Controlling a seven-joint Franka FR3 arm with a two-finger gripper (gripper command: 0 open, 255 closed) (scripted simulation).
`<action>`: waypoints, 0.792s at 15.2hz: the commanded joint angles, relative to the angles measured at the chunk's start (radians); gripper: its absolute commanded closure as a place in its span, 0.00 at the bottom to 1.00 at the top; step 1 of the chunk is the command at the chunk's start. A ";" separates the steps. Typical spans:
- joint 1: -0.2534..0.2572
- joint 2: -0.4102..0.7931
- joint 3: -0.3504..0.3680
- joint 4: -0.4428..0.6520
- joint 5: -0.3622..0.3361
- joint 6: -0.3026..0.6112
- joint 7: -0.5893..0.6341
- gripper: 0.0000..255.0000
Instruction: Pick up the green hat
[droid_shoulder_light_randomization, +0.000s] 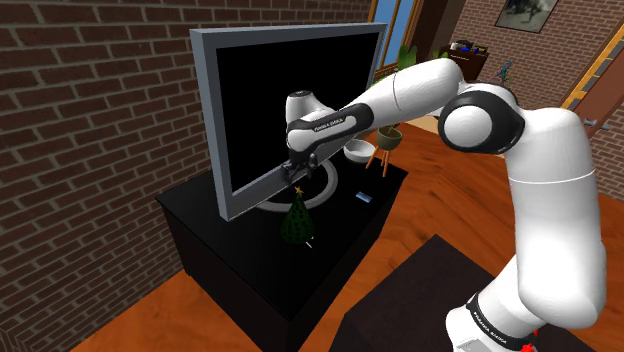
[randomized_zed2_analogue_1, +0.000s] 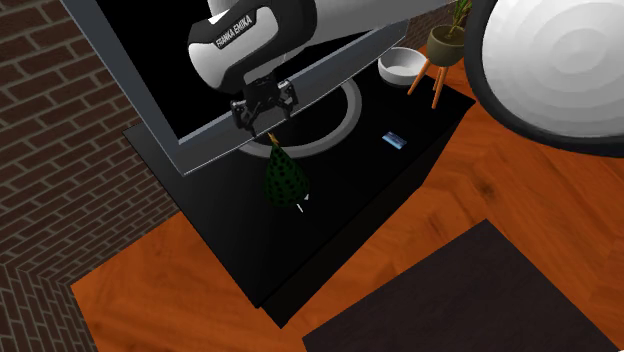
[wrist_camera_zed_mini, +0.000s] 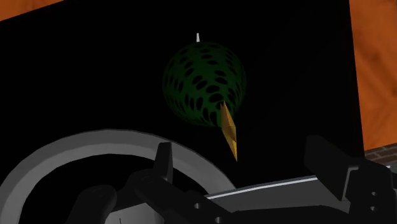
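The green hat (droid_shoulder_light_randomization: 296, 223) is a dark green cone with a spotted pattern and a gold star at its tip. It stands upright on the black cabinet (droid_shoulder_light_randomization: 225, 235), just in front of the monitor's foot. My gripper (randomized_zed2_analogue_1: 264, 118) hangs directly above its tip and is open, holding nothing. In the wrist view the hat (wrist_camera_zed_mini: 203, 83) lies ahead of the gripper (wrist_camera_zed_mini: 245, 154), and its gold tip points back between the two spread fingers (wrist_camera_zed_mini: 164, 162). In the second exterior view the hat (randomized_zed2_analogue_1: 284, 178) sits a short gap below the fingertips.
A large black monitor (droid_shoulder_light_randomization: 290, 100) with a round grey base (randomized_zed2_analogue_1: 340, 110) stands right behind the hat. Farther along the cabinet are a white bowl (randomized_zed2_analogue_1: 400, 65), a potted plant on a stand (randomized_zed2_analogue_1: 445, 45) and a small blue object (randomized_zed2_analogue_1: 396, 141). A dark rug (randomized_zed2_analogue_1: 480, 300) covers the floor.
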 joint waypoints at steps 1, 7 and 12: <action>0.010 0.080 -0.008 0.096 -0.011 -0.019 0.003 0.00; 0.012 0.128 -0.012 0.092 -0.017 0.032 0.009 0.00; 0.011 0.139 -0.014 0.088 -0.018 0.047 0.009 1.00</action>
